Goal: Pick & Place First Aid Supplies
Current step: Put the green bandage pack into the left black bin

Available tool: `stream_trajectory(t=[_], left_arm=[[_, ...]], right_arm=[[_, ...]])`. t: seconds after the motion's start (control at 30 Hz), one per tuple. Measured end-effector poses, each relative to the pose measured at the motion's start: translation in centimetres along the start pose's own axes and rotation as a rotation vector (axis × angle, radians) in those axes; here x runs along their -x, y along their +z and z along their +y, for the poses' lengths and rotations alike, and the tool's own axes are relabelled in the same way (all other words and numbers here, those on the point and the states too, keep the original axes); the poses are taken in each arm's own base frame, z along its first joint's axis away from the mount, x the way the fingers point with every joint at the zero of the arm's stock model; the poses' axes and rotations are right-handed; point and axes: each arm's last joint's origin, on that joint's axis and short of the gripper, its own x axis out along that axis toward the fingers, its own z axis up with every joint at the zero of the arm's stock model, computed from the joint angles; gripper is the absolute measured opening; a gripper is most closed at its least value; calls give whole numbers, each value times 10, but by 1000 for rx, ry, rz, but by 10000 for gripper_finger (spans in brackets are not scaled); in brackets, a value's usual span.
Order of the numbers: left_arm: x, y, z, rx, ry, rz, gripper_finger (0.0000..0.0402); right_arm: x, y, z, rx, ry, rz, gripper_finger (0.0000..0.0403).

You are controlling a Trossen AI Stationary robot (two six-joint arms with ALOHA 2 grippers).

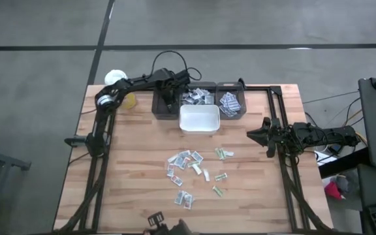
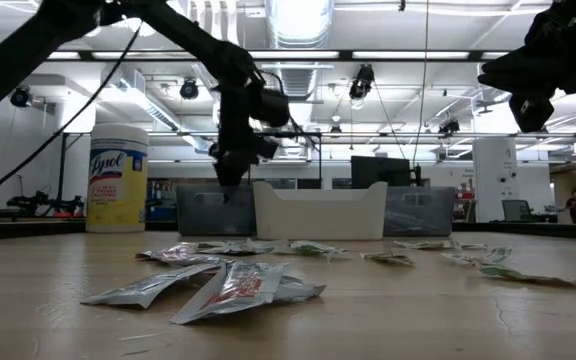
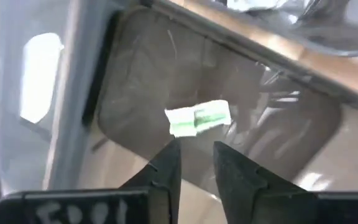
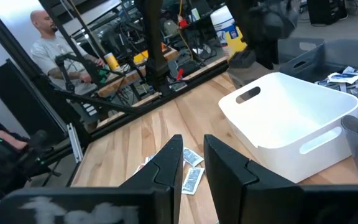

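our left gripper (image 1: 169, 99) hangs over the dark bin (image 1: 156, 109) left of the white tub (image 1: 198, 119), jaws a little apart and empty, a green-printed packet (image 3: 198, 118) lying on the bin floor just beneath. we should lift straight up, clear of the bin wall. the loose packets (image 1: 187, 160) wait in front of the tub. the right gripper (image 1: 261, 136) idles to the tub's right, jaws narrow, holding nothing. the wipes canister (image 2: 117, 177) stands behind-left.

high view looks straight down on the whole table (image 1: 136, 183). low view sits at tabletop level, facing the white bin (image 2: 320, 210) — shared with the right wrist view. left wrist view looks close down into a grey bin (image 3: 135, 81).
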Motion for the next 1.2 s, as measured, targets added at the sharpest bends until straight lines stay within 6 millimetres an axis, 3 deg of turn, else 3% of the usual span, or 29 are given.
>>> stream_trajectory(t=[0.2, 0.33, 0.5, 0.67, 0.8, 0.9, 1.2], left_arm=[[57, -10, -16, 108, -157, -153, 87], [104, -16, -42, 93, -238, -322, 87], [147, -18, -104, -80, -312, -555, 85], [171, -17, -177, -292, -328, -771, 85], [165, -13, -224, -404, -281, -838, 85], [154, -7, -244, -420, -276, -851, 85], [108, 1, -271, -352, -383, -635, 85]], right_arm=[[0, 0, 0, 0, 1, 1, 63], [0, 0, 0, 0, 1, 1, 63], [0, 0, 0, 0, 0, 0, 63], [0, 0, 0, 0, 0, 1, 63], [0, 0, 0, 0, 1, 1, 63], [0, 0, 0, 0, 1, 1, 63], [0, 0, 0, 0, 1, 0, 63]])
